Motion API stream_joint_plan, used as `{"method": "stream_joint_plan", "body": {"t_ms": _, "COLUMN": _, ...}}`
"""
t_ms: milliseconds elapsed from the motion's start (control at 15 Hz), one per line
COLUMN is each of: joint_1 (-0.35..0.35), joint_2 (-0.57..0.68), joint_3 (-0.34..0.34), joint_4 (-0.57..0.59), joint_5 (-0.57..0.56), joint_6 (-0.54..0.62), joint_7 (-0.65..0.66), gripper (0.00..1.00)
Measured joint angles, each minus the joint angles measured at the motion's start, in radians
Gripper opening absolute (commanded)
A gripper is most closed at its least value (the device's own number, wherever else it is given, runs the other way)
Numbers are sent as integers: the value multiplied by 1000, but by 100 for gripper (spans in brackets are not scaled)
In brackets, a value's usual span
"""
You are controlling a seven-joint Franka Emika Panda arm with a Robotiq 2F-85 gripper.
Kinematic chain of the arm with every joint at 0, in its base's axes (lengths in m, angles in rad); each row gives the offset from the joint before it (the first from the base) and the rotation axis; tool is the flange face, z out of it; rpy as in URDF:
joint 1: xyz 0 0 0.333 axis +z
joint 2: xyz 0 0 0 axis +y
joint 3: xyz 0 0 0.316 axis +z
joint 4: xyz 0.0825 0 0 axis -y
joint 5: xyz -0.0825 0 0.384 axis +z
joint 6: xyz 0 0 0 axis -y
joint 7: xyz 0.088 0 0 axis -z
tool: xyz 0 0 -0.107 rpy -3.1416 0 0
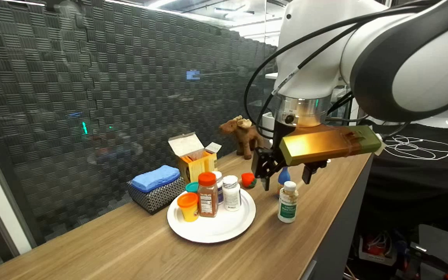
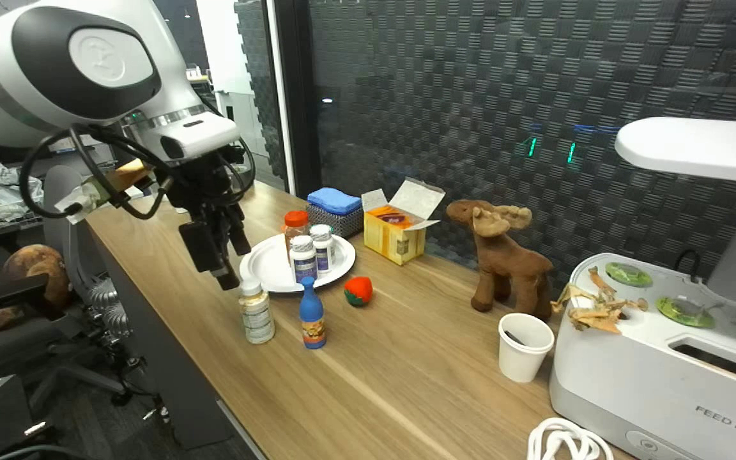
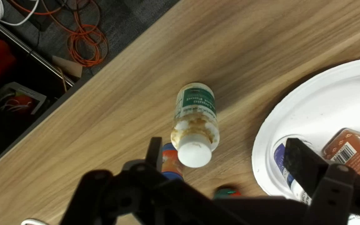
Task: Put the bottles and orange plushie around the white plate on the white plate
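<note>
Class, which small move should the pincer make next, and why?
Probably a slight sideways shift to centre the open pincer on the green-labelled bottle: in the wrist view its cap shows between the fingers but nearer one, and the bottle stands beside the plate, ungripped.

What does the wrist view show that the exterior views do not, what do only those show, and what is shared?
Only the wrist view shows the coil of orange cord on the floor.

Both exterior views, but not the wrist view, show the moose, the yellow box and the arm.

All share the plate with the brown bottle on it, the green-labelled bottle, the blue bottle and the plushie off it, and the open pincer. In the wrist view, the plushie is partly hidden.
</note>
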Motion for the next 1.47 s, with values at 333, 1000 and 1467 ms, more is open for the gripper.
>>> {"method": "stream_joint_plan", "body": {"t_ms": 333, "joint_1": -9, "joint_2": 1, "joint_3": 0, "joint_4": -15, "joint_5": 1, "joint_6": 1, "joint_7": 21, "gripper": 98}}
{"method": "stream_joint_plan", "body": {"t_ms": 1000, "joint_1": -23, "joint_2": 1, "joint_3": 0, "joint_4": -17, "joint_5": -63, "joint_6": 32, "joint_7": 82, "gripper": 14}}
{"method": "stream_joint_plan", "body": {"t_ms": 1467, "joint_1": -26, "joint_2": 0, "joint_3": 1, "joint_4": -17, "joint_5": -81, "joint_6": 31, "joint_7": 97, "gripper": 7}}
